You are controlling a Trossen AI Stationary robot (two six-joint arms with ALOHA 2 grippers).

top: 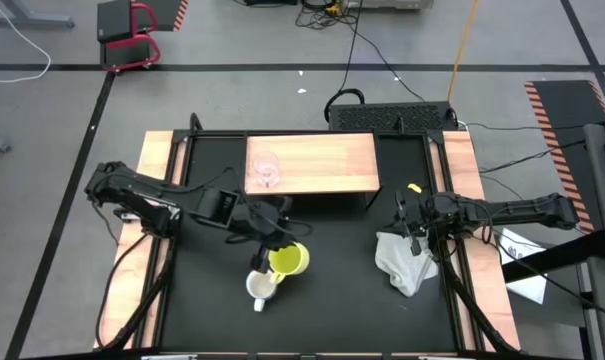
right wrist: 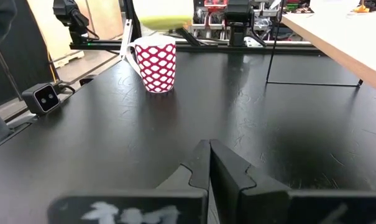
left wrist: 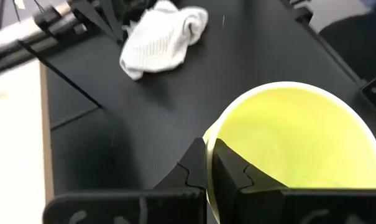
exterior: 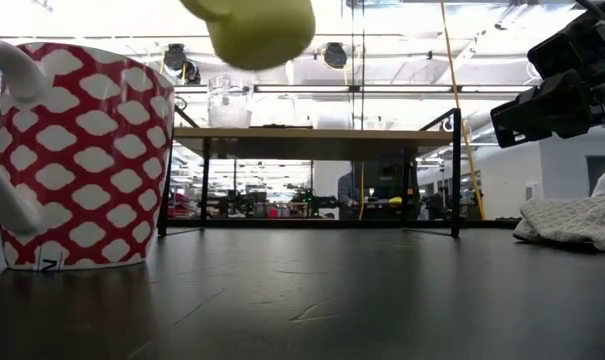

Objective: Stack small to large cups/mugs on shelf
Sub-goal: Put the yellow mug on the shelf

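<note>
My left gripper (top: pixel 271 245) is shut on the yellow mug (top: pixel 289 260), which hangs in the air over the middle of the table and shows at the top of the low view (exterior: pixel 252 30). The white mug with the red pattern (exterior: pixel 77 155) stands upright on the table just in front of it (top: pixel 261 288). The small clear glass cup (top: pixel 267 172) stands on the left part of the wooden shelf (top: pixel 327 165). My right gripper (right wrist: pixel 207 163) is shut at the table's right side, touching nothing. My left gripper pinches the yellow mug's rim (left wrist: pixel 207 138), with one finger (left wrist: pixel 231 177) inside the mug and the other (left wrist: pixel 191 171) outside its wall. The fingers slant down at it from the table's left. The mug is lifted clear of the table.
A crumpled white cloth (top: pixel 402 262) lies on the table at the right, under my right gripper (top: pixel 412 228). Wooden boards (top: pixel 157 190) run along both sides of the black tabletop. The shelf stands on thin black legs (exterior: pixel 204 185) at the far edge.
</note>
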